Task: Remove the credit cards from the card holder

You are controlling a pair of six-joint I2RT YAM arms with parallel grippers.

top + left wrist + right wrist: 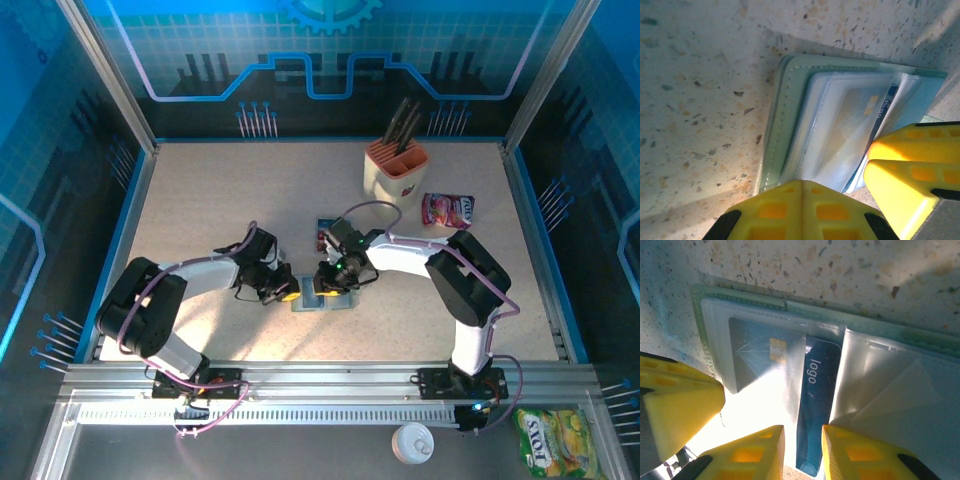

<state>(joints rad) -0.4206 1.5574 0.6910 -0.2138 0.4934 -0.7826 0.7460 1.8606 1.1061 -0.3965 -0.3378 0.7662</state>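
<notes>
The card holder (325, 300) lies open on the table between both grippers, a grey-green bifold (785, 100) (740, 297) with clear plastic sleeves. A dark blue credit card (817, 390) (885, 107) marked "logo" sticks partly out of the left sleeve. My right gripper (802, 432) (330, 285) stands slightly open, one finger on each side of the card's bare strip. My left gripper (802, 185) (288, 293) is shut, its tips resting at the holder's left edge. A blue and red printed item lies flat on the table just behind the holder.
A cream knife block (396, 165) stands at the back right, with a pink snack packet (447, 210) beside it. A yellow-green packet (555, 440) and a white round lid (412, 442) lie below the rail (300, 380) at the front.
</notes>
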